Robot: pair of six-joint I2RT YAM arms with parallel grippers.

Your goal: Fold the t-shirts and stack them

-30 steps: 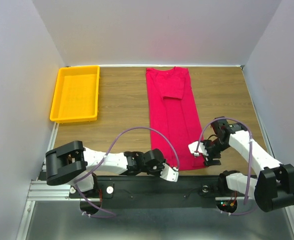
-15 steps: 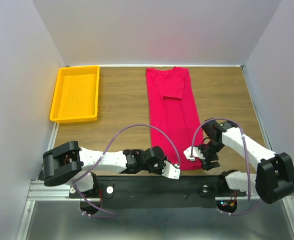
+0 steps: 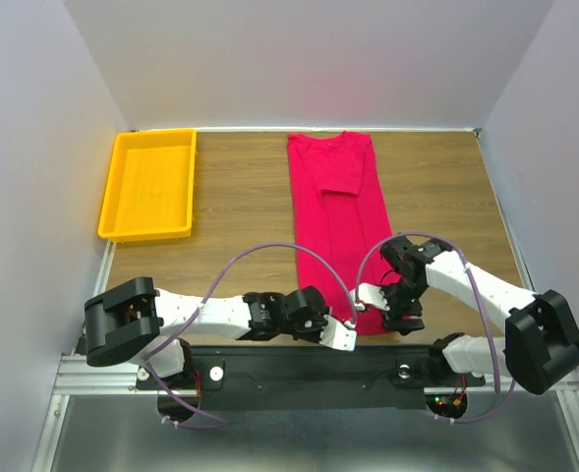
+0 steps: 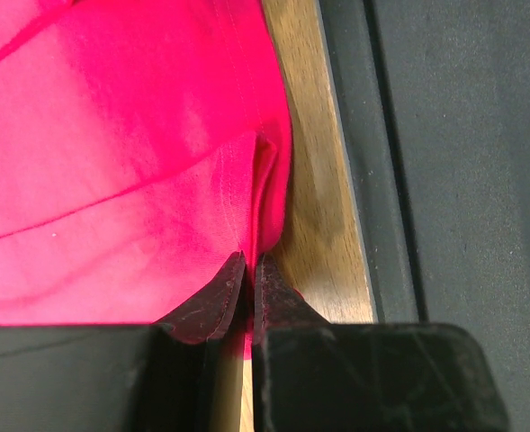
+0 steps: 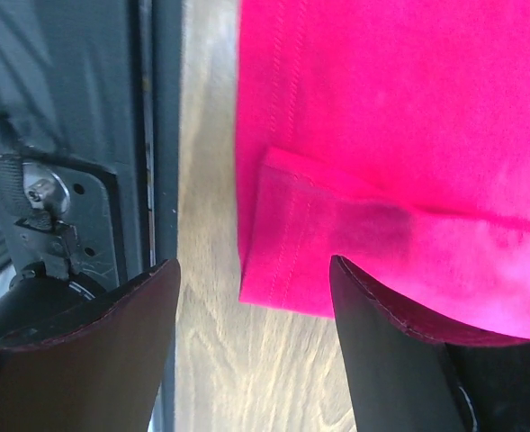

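One t-shirt (image 3: 336, 221) on the table (image 3: 240, 216), crimson, no print. It is folded into a long narrow strip that runs from the far edge, collar end at the back, down to the near edge between the two arms. A sleeve lies folded across its upper part.

Surface: brown wood-grain top, matt, with the grain running left to right. Plain pale walls (image 3: 309, 59) close it in at the back and on both sides. A black base plate (image 3: 299, 372) borders the near edge and carries the arm mounts. Below it is a metal rail (image 3: 92, 369).

Yellow tray (image 3: 104, 202) sits in the far left corner, well apart from the shirt.

Left gripper (image 4: 247, 263): low at the near hem, fingers nearly together and pinching a small ridge of red cloth between the tips. Its wrist view shows a thin band of bare wood between the hem and the black plate.

Right gripper (image 5: 251, 270): jaws wide, nothing between them, poised over the near right corner of the hem. One finger is over the wood and plate side, the other over the cloth. That corner lies doubled, with the stitch lines showing. Whether the tips touch the table I cannot tell.

Purple cables (image 3: 269, 251) loop up from both arms.
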